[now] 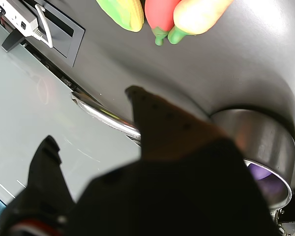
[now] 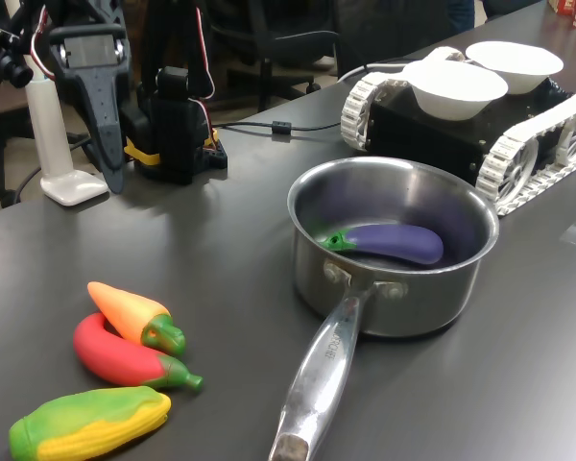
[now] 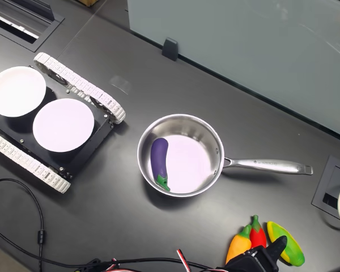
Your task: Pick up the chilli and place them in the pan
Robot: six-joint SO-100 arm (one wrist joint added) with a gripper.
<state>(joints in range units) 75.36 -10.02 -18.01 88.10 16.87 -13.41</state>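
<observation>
The pan (image 2: 394, 254) stands on the dark tabletop (image 2: 221, 240) with a purple eggplant (image 2: 394, 242) lying inside. The chilli (image 2: 125, 358) lies on the tabletop outside it, between an orange pepper (image 2: 134, 312) and a corn (image 2: 91, 421). The fingers (image 1: 49, 157) seem parted and empty, hanging above the tabletop. Two white bowls (image 2: 456, 86) sit on a tracked vehicle (image 2: 442, 134).

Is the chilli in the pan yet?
No. The chilli lies on the table between two other toys; the pan holds only the eggplant.
</observation>
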